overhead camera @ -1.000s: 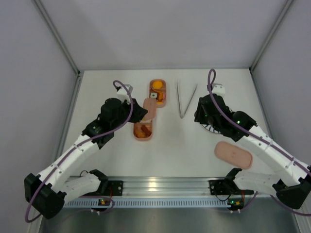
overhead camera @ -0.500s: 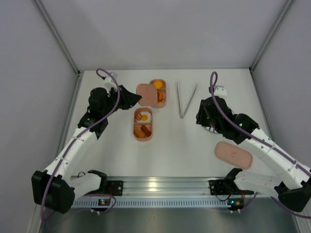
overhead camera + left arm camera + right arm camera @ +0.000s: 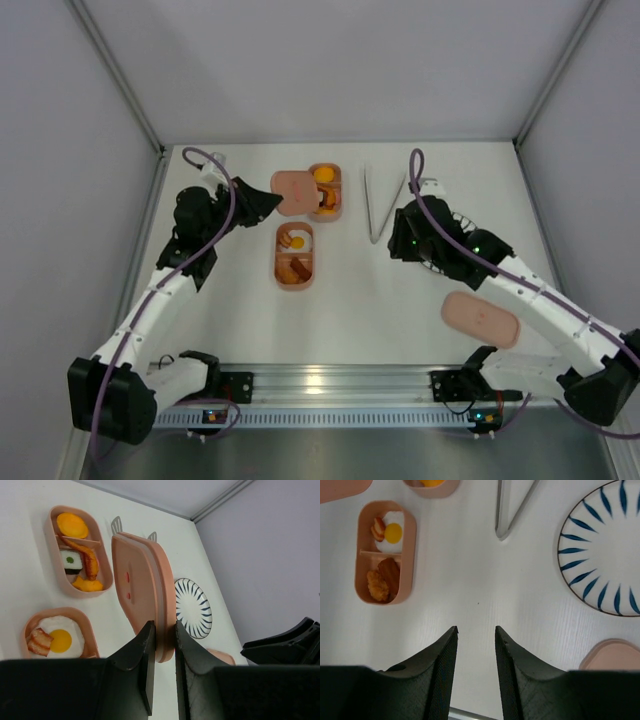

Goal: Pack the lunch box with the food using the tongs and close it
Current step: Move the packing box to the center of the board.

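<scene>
The lunch box stands as two salmon-pink trays. The far tray (image 3: 326, 192) (image 3: 80, 552) holds an orange piece, a sushi roll and fried bits. The near tray (image 3: 295, 256) (image 3: 385, 552) holds a fried egg, bacon and brown pieces. My left gripper (image 3: 274, 203) (image 3: 164, 630) is shut on the edge of a pink lid (image 3: 292, 189) (image 3: 142, 585), held on edge in the air just left of the far tray. The tongs (image 3: 383, 205) (image 3: 512, 510) lie on the table. My right gripper (image 3: 402, 243) (image 3: 476, 629) hovers open and empty over bare table, near the tongs' joined end.
A second pink lid (image 3: 482, 318) (image 3: 615, 655) lies flat at the right front. A white plate with dark radial stripes (image 3: 600, 550) (image 3: 192, 607) sits under my right arm. Grey walls close in the table on the left, right and back.
My left arm has carried the lid from over the near tray back and left to beside the far tray, uncovering the near tray's food. My right arm has shifted slightly left.
</scene>
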